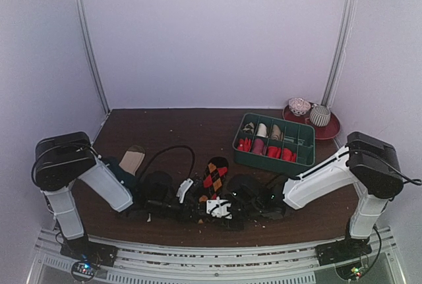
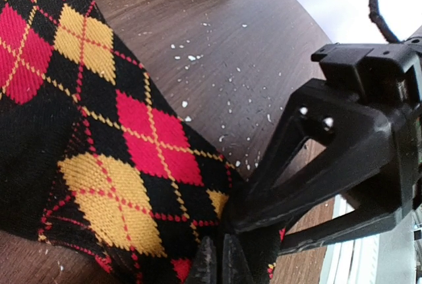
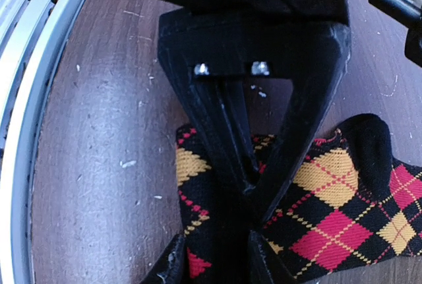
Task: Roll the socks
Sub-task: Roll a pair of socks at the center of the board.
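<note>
Looking down from above, you find the argyle sock (image 1: 215, 172) lying flat on the table (image 1: 171, 132) between the two arms. The left arm (image 1: 105, 182) and right arm (image 1: 316, 178) both reach in at its near end. A beige-cuffed sock (image 1: 132, 158) lies off to the left, partly behind the left arm.

In the left wrist view, your left gripper (image 2: 217, 261) has its fingers pressed together right at the argyle sock's near edge. You cannot tell whether a fold of knit is caught between them. The other arm's fingers come in from the right onto the same edge.

In the right wrist view, your right gripper (image 3: 221, 264) stands part-way apart astride the sock's end, with fabric between the fingers. Whether they press it, you cannot tell.

Judge the sock light, limp and stretchy; it will likely sag and slip out of a shallow pinch. Take a full bite across the near hem, through both layers, so the roll starts tight.
</note>
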